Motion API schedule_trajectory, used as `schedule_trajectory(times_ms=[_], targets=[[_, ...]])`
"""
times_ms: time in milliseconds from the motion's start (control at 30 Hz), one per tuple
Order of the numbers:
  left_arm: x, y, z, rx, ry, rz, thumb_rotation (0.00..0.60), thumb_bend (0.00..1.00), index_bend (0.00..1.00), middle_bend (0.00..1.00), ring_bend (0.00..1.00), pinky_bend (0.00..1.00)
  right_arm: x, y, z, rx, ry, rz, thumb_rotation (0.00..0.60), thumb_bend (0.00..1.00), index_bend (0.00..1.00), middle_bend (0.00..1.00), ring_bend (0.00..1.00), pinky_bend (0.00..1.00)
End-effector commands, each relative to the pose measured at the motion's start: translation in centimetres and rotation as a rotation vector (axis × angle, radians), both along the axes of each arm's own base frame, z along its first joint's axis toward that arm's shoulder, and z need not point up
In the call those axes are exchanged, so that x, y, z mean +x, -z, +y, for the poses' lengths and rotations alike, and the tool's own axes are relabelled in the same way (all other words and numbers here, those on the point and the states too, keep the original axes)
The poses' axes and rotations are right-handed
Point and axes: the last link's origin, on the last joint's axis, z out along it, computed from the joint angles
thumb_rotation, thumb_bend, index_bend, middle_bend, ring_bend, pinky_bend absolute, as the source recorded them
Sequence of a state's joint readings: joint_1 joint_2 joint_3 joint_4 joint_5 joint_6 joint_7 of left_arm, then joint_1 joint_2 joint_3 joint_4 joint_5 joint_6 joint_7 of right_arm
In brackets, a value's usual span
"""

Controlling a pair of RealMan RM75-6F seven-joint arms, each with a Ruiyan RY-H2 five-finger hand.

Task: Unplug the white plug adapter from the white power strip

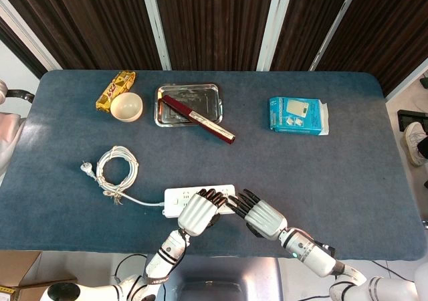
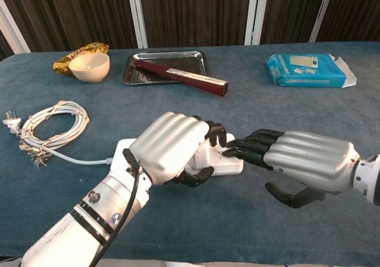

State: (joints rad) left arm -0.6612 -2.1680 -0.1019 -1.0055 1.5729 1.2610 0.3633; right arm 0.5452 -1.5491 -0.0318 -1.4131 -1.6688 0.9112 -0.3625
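Both hands are at the long white plastic power strip (image 2: 228, 160): left hand (image 2: 172, 145) grips the adapter plugged into it, right hand (image 2: 300, 160) fingers apart, touching its end; adapter partly hidden, a pull is needed next.

Blue-grey cloth-covered table (image 1: 374, 140), rounded corners. Behind: dark brown slatted wall panels (image 1: 214, 20), pale vertical strips (image 1: 152, 20) between. Even, diffuse light.

one power strip (image 1: 182, 198) lower centre, with one coiled cord (image 1: 115, 174) at left. one bowl (image 1: 126, 107) and one snack pack (image 1: 114, 90) upper left. one metal tray (image 1: 208, 95) upper centre, one dark red box (image 1: 198, 119) lying across it. one blue box (image 1: 297, 116) upper right. two hands: left hand (image 1: 199, 210), right hand (image 1: 261, 216), both bottom centre. one adapter, partly hidden by the left hand.
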Motion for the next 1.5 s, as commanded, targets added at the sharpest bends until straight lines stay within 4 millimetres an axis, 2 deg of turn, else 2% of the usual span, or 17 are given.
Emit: schedule_trajectory(times_ms=[33, 467, 633, 800, 900, 967, 1067, 1167, 1267, 1400, 1500], targets=[[0.0, 0.1, 0.0, 0.002, -0.003, -0.005, 0.6, 0.6, 0.41, 0.48, 0.35, 0.5, 0.2, 0.3, -0.1, 0.003, -0.006, 0.023, 0.6, 0.76, 0.07, 0.05, 0.0, 0.0], [-0.7, -0.5, -0.2, 0.079, 0.048, 0.005, 0.6, 0.62, 0.42, 0.5, 0.35, 0.5, 0.7, 1.1, 0.3, 0.016, 0.008, 0.061, 0.6, 0.76, 0.08, 0.05, 0.0, 0.0], [0.4, -2.9, -0.1, 0.139, 0.113, -0.081, 0.6, 0.62, 0.42, 0.5, 0.35, 0.5, 1.6, 0.2, 0.2, -0.012, 0.022, -0.003, 0.6, 0.76, 0.07, 0.05, 0.0, 0.0], [-0.1, -6.2, 0.7, 0.199, 0.138, -0.113, 0.6, 0.61, 0.41, 0.5, 0.35, 0.49, 2.3, -2.8, 0.1, -0.078, 0.025, -0.105, 0.6, 0.76, 0.05, 0.05, 0.0, 0.0], [-2.1, -7.9, 1.3, 0.194, 0.097, -0.103, 0.6, 0.6, 0.41, 0.49, 0.34, 0.48, 2.5, -5.3, 0.1, -0.134, 0.018, -0.172, 0.6, 0.76, 0.03, 0.05, 0.0, 0.0], [-4.1, -8.7, 1.5, 0.139, 0.027, -0.105, 0.6, 0.59, 0.4, 0.48, 0.33, 0.45, 2.6, -7.0, 0.2, -0.169, 0.013, -0.209, 0.6, 0.76, 0.02, 0.05, 0.0, 0.0], [-7.2, -10.0, 1.9, 0.055, -0.08, -0.101, 0.6, 0.57, 0.39, 0.46, 0.32, 0.36, 2.3, -9.5, 0.4, -0.213, 0.006, -0.236, 0.6, 0.74, 0.01, 0.05, 0.0, 0.0], [-10.4, -11.4, 2.8, 0.053, -0.162, -0.054, 0.6, 0.54, 0.36, 0.44, 0.31, 0.27, 1.7, -11.5, 0.8, -0.248, 0.011, -0.239, 0.6, 0.71, 0.0, 0.05, 0.0, 0.0], [-13.2, -12.4, 3.8, 0.067, -0.237, -0.017, 0.6, 0.52, 0.35, 0.42, 0.3, 0.25, 0.7, -12.7, 1.3, -0.262, 0.025, -0.223, 0.6, 0.7, 0.0, 0.05, 0.0, 0.0], [-16.0, -13.1, 4.8, 0.027, -0.336, -0.022, 0.6, 0.5, 0.3, 0.37, 0.27, 0.22, -0.4, -13.3, 1.8, -0.262, 0.045, -0.189, 0.6, 0.69, 0.0, 0.05, 0.0, 0.0], [-17.5, -13.1, 5.0, -0.02, -0.384, 0.016, 0.6, 0.46, 0.17, 0.26, 0.2, 0.2, -0.6, -13.4, 1.7, -0.264, 0.056, -0.188, 0.6, 0.68, 0.0, 0.05, 0.0, 0.0]])
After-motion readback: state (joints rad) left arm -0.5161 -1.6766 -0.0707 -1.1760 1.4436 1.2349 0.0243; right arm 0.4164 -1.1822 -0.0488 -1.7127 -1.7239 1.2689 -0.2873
